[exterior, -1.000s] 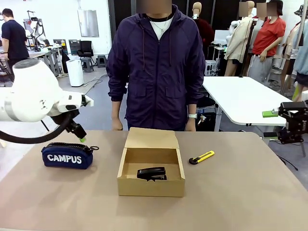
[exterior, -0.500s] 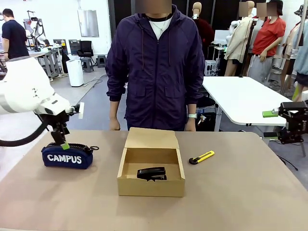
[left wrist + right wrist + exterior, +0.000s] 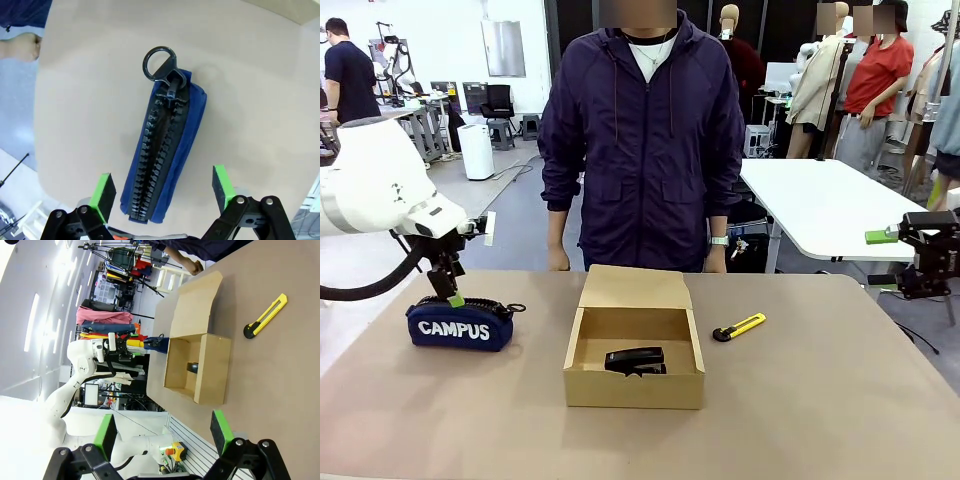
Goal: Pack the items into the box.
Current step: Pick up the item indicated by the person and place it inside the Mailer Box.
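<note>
The left fingers (image 3: pixel 104 190) stand wide apart over the pouch (image 3: pixel 165 160), one green pad to each side of the end farthest from its zip ring, gripping nothing. From the front, a green fingertip (image 3: pixel 455 300) sits right at the pouch's (image 3: pixel 460 325) zipped top; I cannot tell whether it touches. The pouch lies on the desk (image 3: pixel 820 400) at the robot's left, "CAMPUS" facing the robot, well apart from the box (image 3: pixel 633 385).

The right fingers (image 3: pixel 218 427) are also apart and empty, held high off the desk's right edge (image 3: pixel 880 237).

The box stands at the desk's middle, flap folded back toward the person (image 3: pixel 645 140). The stapler (image 3: pixel 635 360) lies inside on its floor. The knife (image 3: pixel 740 327) lies on the desk just right of the box, not touching it.
</note>
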{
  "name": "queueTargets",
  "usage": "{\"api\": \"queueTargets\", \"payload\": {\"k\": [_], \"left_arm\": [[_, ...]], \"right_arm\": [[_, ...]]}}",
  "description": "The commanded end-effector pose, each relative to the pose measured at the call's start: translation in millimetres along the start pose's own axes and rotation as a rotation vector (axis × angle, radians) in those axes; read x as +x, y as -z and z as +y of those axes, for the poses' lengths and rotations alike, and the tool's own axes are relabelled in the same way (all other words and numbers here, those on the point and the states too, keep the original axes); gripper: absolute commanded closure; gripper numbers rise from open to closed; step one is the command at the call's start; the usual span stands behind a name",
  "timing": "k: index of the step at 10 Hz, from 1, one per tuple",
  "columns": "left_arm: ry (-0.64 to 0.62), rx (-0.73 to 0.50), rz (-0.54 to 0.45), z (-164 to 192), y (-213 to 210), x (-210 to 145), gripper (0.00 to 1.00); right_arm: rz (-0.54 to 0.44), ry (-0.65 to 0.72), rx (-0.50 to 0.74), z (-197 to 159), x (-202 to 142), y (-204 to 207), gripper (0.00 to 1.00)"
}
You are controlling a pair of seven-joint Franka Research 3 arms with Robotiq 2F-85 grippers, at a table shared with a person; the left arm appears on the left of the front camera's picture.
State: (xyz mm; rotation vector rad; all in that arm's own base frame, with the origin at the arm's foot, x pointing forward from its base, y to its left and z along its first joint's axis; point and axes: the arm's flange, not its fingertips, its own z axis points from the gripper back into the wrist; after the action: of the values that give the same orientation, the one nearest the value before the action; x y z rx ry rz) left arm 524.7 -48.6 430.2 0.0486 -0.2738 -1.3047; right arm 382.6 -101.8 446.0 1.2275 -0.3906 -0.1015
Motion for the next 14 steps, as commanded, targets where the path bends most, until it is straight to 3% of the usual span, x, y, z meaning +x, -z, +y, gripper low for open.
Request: {"api": "queueTargets", "payload": {"k": [1,3,4,7,10,14], "left_arm": [[0.071,-0.050,0.002,20,9,-12,0.00],[0.197,-0.081,0.029,37,37,-17,0.00],[0.307,-0.119,-0.004,41,50,-18,0.00],[0.443,-0.122,-0.014,48,82,-22,0.00],[0.438,-0.225,0.002,47,99,-24,0.00],[0.418,-0.274,0.001,45,105,-24,0.00]], "right_arm": [[0.010,-0.009,0.000,1,1,-3,0.00],[0.010,-0.009,0.000,1,1,-3,0.00],[0.010,-0.009,0.000,1,1,-3,0.00],[0.010,-0.009,0.000,1,1,-3,0.00],[0.010,-0.009,0.000,1,1,-3,0.00],[0.010,-0.009,0.000,1,1,-3,0.00]]}}
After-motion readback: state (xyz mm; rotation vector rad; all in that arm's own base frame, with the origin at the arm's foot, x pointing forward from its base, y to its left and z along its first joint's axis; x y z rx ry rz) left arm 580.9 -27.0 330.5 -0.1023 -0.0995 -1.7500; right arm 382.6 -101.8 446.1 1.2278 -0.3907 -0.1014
